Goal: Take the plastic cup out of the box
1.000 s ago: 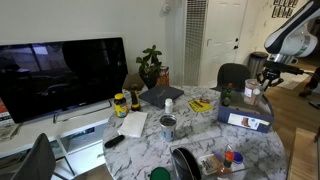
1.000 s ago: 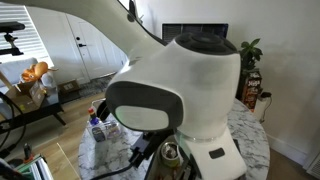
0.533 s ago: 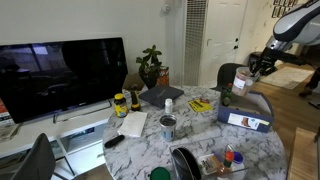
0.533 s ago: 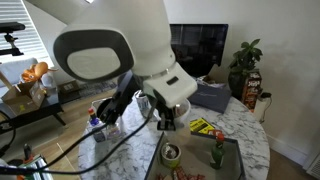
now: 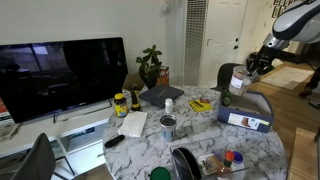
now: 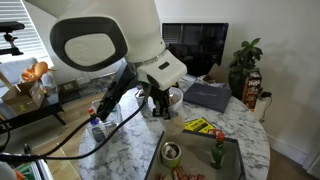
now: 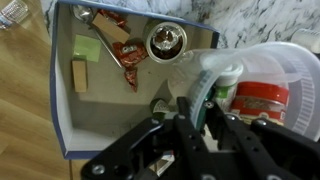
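Observation:
My gripper (image 7: 197, 102) is shut on the rim of the plastic cup (image 7: 268, 70), a clear cup with reddish things showing through it. In the wrist view the cup hangs over the right end of the blue-grey box (image 7: 105, 112). In an exterior view the gripper (image 5: 245, 73) holds the cup (image 5: 237, 81) in the air, above the box (image 5: 246, 119) with its white label. In the other exterior view the gripper (image 6: 162, 103) is above the left part of the box (image 6: 212, 95), and the cup shows beneath the arm.
The box holds a silvery can (image 7: 167, 40), red wrappers (image 7: 125, 52), a green block (image 7: 88, 47) and a brown block (image 7: 80, 75). On the marble table stand a dark tray (image 5: 200, 163) and a yellow item (image 5: 199, 105).
The gripper has risen out of the box with the cup and moved sideways, still over the box.

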`<state>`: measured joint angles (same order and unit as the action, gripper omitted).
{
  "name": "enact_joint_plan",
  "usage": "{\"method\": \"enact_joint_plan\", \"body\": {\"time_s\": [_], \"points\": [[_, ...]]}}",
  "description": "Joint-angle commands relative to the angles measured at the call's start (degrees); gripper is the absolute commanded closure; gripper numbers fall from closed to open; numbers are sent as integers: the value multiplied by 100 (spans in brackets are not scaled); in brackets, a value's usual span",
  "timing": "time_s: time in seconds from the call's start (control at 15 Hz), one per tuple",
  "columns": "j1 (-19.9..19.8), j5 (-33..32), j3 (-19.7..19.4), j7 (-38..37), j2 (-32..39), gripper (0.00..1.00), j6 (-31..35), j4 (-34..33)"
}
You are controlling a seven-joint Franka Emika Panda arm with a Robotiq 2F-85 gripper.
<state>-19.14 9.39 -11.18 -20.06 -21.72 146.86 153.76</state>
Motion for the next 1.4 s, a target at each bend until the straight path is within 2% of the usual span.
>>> {"method": "enact_joint_plan", "body": {"time_s": [0.0, 0.27, 0.47, 0.6, 0.8, 0.87, 0.93, 1.27, 1.33], "points": [[146, -73, 199, -11, 133, 94, 74, -215], [239, -1128, 1270, -758, 295, 94, -131, -1036], [326, -2137, 1949, -1272, 811, 94, -629, -2099], [694, -2265, 2063, -1027, 1313, 94, -1252, -2896], [1342, -1929, 2034, -413, 2119, 94, -1731, -3972], [1305, -2045, 1856, -788, 1474, 94, -1432, -3196], [1439, -2029, 1839, -789, 1664, 77, -1467, -3407], [1458, -2028, 1693, -791, 1656, 77, -1465, -3352], [1458, -2028, 1693, -791, 1652, 94, -1465, -3352]]}}
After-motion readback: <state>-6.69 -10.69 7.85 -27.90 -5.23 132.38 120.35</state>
